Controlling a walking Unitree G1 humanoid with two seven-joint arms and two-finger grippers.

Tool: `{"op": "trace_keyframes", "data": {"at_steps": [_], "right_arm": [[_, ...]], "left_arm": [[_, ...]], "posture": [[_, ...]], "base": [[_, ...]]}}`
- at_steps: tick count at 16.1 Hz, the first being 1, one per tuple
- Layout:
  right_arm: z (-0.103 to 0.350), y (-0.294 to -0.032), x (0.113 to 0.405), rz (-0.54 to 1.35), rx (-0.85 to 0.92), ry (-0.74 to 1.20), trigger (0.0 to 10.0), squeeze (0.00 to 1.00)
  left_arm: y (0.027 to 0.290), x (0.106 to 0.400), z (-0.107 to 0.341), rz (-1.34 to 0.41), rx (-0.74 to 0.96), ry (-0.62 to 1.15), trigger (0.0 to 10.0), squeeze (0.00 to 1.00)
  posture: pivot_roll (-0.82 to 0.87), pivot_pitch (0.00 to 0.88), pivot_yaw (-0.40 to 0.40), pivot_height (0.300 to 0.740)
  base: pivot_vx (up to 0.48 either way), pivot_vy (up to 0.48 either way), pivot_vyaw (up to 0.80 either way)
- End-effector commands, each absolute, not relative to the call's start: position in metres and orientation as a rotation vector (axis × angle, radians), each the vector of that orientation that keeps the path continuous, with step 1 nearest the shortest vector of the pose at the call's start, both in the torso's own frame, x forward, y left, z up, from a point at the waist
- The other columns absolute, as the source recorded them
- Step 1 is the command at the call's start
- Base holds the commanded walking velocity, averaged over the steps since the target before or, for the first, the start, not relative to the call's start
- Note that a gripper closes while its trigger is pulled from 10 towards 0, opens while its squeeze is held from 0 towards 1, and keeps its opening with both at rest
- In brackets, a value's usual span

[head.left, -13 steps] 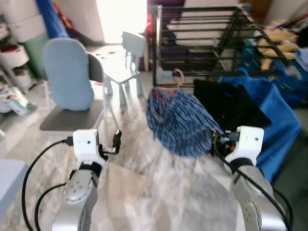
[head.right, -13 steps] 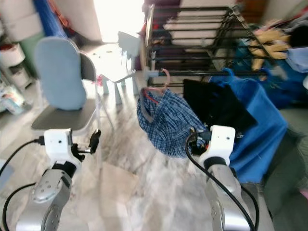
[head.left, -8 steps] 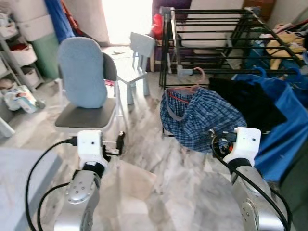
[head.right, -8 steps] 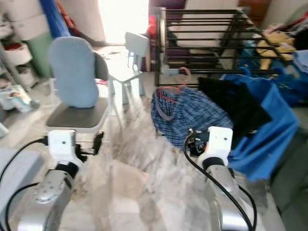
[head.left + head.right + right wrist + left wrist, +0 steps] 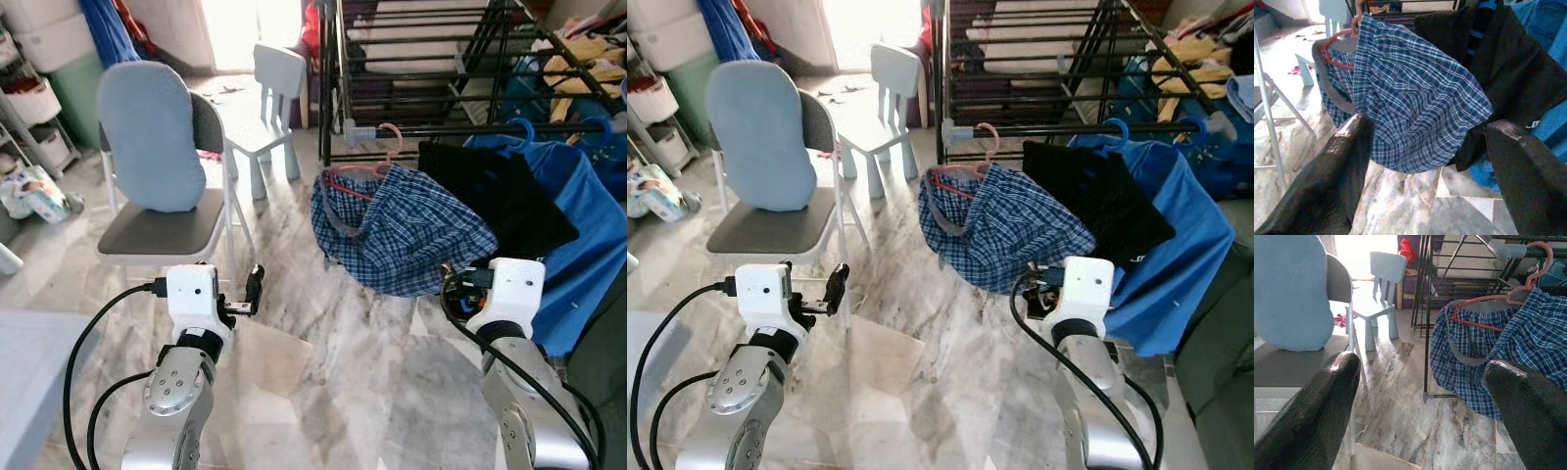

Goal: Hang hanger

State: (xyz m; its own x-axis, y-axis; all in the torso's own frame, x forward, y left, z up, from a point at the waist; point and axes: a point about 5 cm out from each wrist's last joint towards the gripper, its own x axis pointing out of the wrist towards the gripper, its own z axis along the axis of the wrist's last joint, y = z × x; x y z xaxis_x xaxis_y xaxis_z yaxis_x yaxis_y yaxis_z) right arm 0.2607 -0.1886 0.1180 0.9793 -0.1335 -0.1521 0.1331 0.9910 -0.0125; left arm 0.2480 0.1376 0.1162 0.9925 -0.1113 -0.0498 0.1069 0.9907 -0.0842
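Camera has moved closer | pink plastic hanger (image 5: 364,166) with blue checked cloth (image 5: 407,227) hangs on black metal rack (image 5: 431,59) | left gripper (image 5: 1420,382) fingers spread wide, holding nothing | right gripper (image 5: 1425,161) fingers spread wide, holding nothing

Drying rack (image 5: 470,59) top beyond frame edge

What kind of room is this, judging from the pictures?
Probably a laundry or utility corner of a home: a black metal drying rack holds a blue checked garment on a pink hanger, blue and black clothes hang beside it, and a grey folding chair stands on the marble floor.
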Motion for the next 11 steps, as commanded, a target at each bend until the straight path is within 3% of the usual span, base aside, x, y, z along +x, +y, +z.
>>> {"op": "trace_keyframes", "data": {"at_steps": [1,11], "right_arm": [[0.1205,-0.1871,0.262,-0.133,0.001,0.148,10.0,0.0],[0.1205,-0.1871,0.262,-0.133,0.001,0.148,10.0,0.0]], "left_arm": [[0.1411,0.248,0.1157,-0.095,-0.072,0.056,10.0,0.0],[0.1411,0.248,0.1157,-0.095,-0.072,0.056,10.0,0.0]], "posture": [[-0.12,0.0,0.04,0.74],[-0.12,0.0,0.04,0.74]], "base": [[0.0,0.0,0.0],[0.0,0.0,0.0]]}}
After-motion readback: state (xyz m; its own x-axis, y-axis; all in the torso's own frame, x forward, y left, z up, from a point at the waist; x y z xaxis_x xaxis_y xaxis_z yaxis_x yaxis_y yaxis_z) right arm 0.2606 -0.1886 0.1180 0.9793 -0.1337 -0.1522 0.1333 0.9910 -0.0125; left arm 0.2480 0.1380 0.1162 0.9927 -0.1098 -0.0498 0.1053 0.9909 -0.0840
